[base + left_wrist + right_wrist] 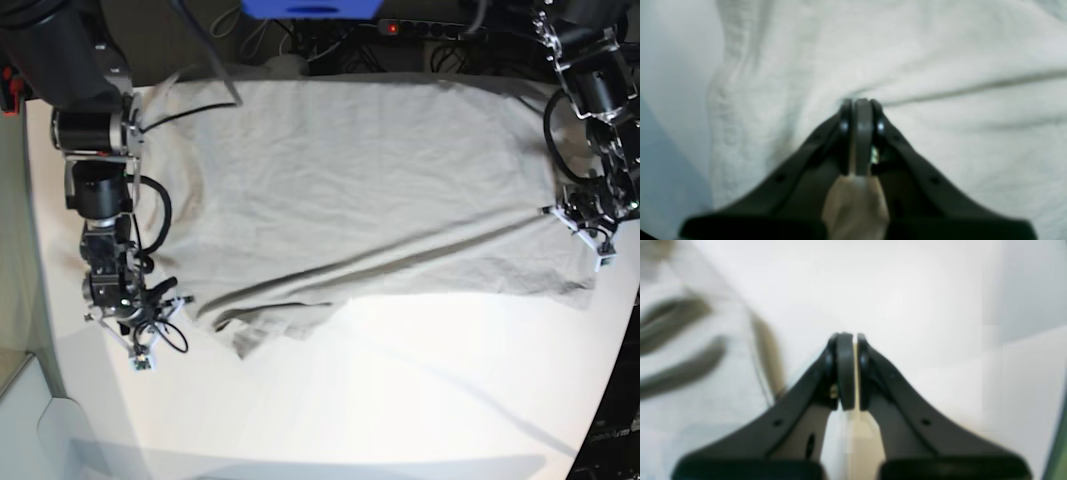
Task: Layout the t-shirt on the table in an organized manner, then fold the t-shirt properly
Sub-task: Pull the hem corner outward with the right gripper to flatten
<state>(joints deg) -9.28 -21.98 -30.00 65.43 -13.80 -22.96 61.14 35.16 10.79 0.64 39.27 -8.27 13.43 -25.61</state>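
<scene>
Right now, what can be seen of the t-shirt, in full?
The t-shirt is plain light grey-beige, soft-looking cloth spread wide over the far half of the white table, mostly flat. Long diagonal creases run across it, and a corner at the near left lies folded and rumpled. The left claw is shut on its cloth at one side; the right claw is shut at the other, what it grips unclear.
</scene>
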